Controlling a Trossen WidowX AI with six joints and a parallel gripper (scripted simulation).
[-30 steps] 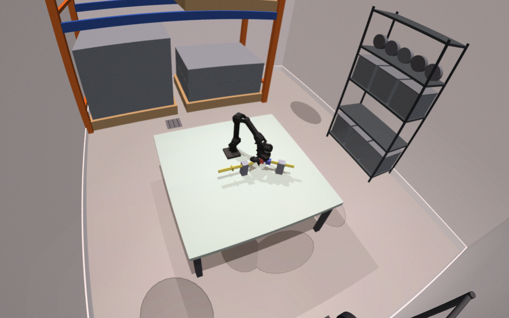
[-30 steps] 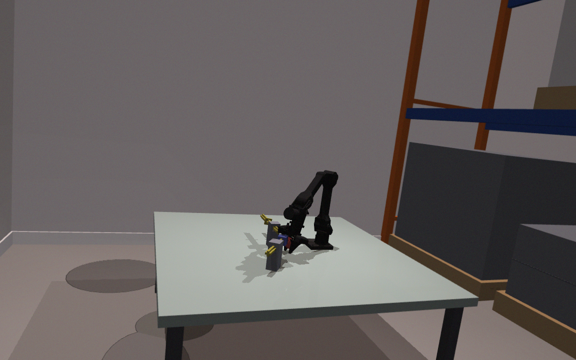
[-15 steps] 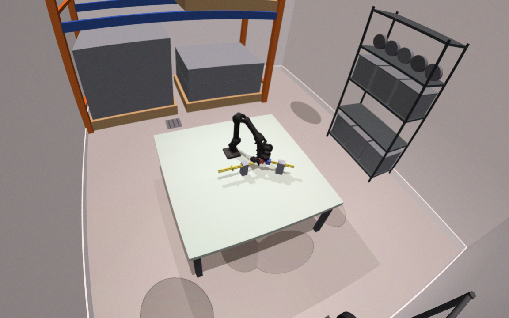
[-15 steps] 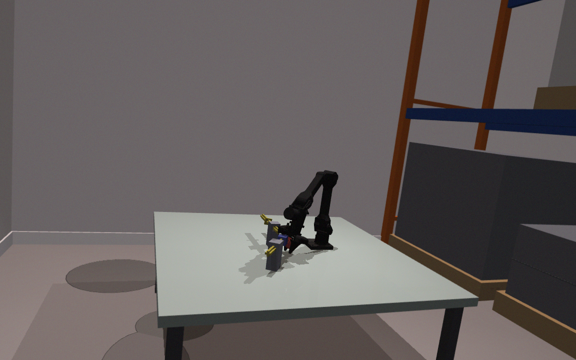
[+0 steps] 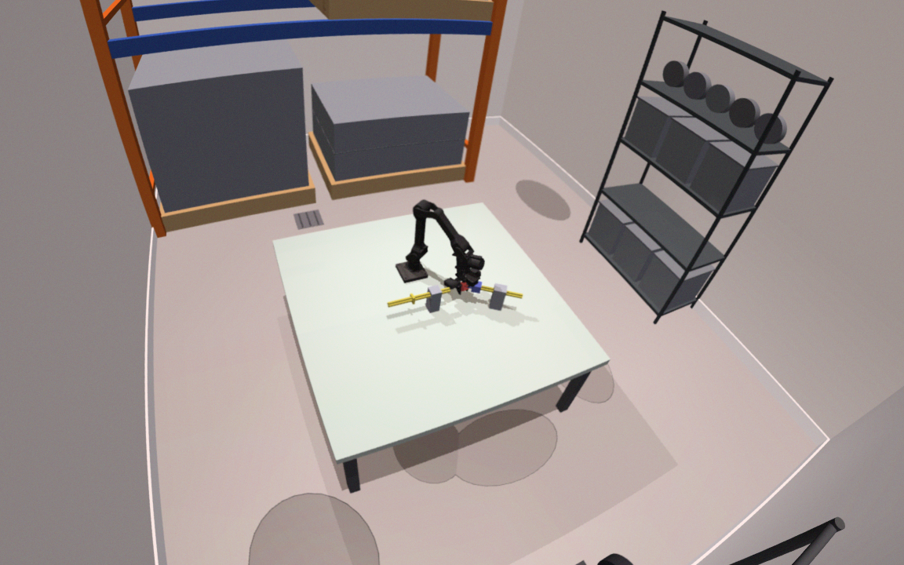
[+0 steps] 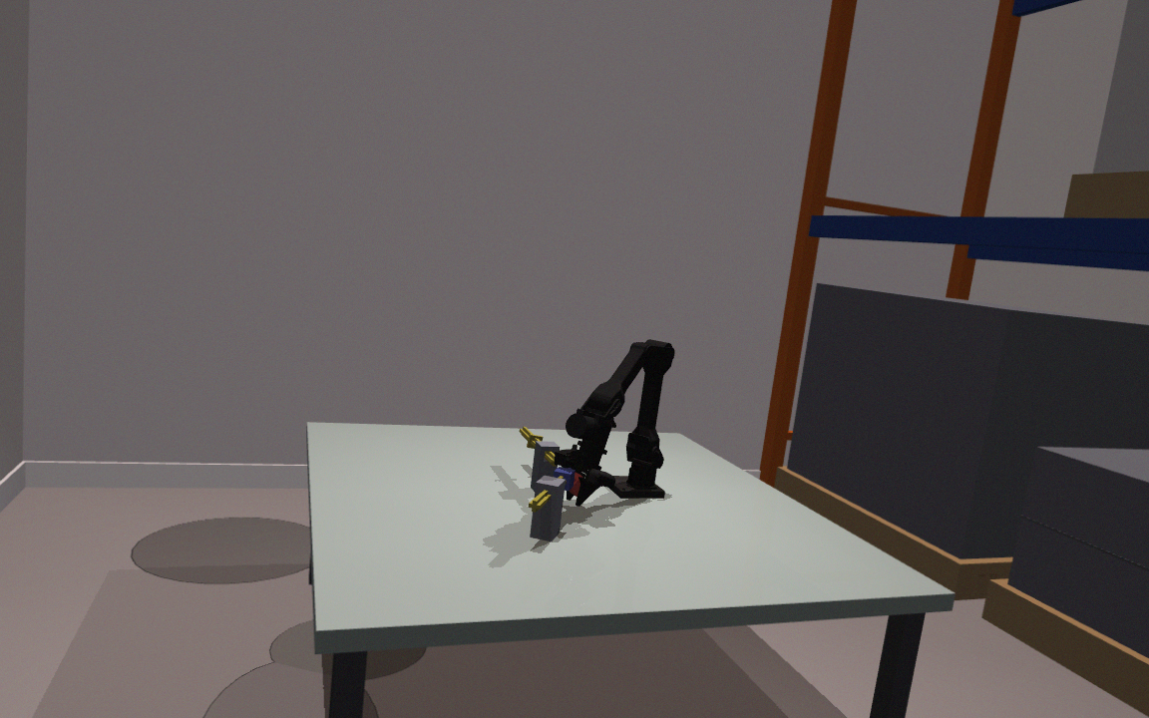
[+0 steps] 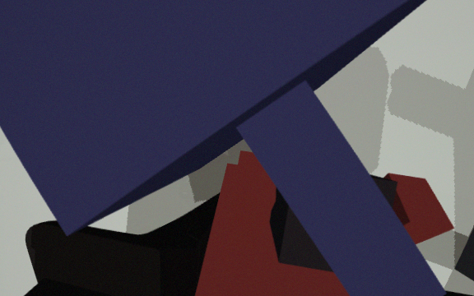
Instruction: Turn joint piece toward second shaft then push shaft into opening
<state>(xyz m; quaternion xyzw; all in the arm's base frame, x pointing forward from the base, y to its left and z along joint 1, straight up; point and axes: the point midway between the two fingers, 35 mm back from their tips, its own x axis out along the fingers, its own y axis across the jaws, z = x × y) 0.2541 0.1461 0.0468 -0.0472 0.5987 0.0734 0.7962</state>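
My gripper [image 5: 461, 285] [image 6: 574, 482] is shut on the red joint piece [image 5: 464, 286] [image 6: 574, 485] [image 7: 225, 255], which sits between the two blocks. A blue fork [image 5: 477, 287] [image 6: 565, 476] [image 7: 130, 82] is beside it, on the end of the short yellow shaft [image 5: 513, 294] [image 6: 539, 501] in the grey right block [image 5: 498, 297] [image 6: 547, 513]. The second yellow shaft [image 5: 399, 302] [image 6: 526, 436], with a small crosspiece, passes through the grey left block [image 5: 434, 300] [image 6: 542, 460] towards the joint. The fingers and fork partly hide the opening; I cannot tell its exact alignment.
The pale table [image 5: 371, 386] [image 6: 436, 580] bears the arm's base [image 5: 411, 271] [image 6: 642, 491] behind the shafts. A black shelf unit [image 5: 662, 203] and orange-blue racking [image 5: 300, 28] [image 6: 900, 233] with grey boxes stand beyond the table.
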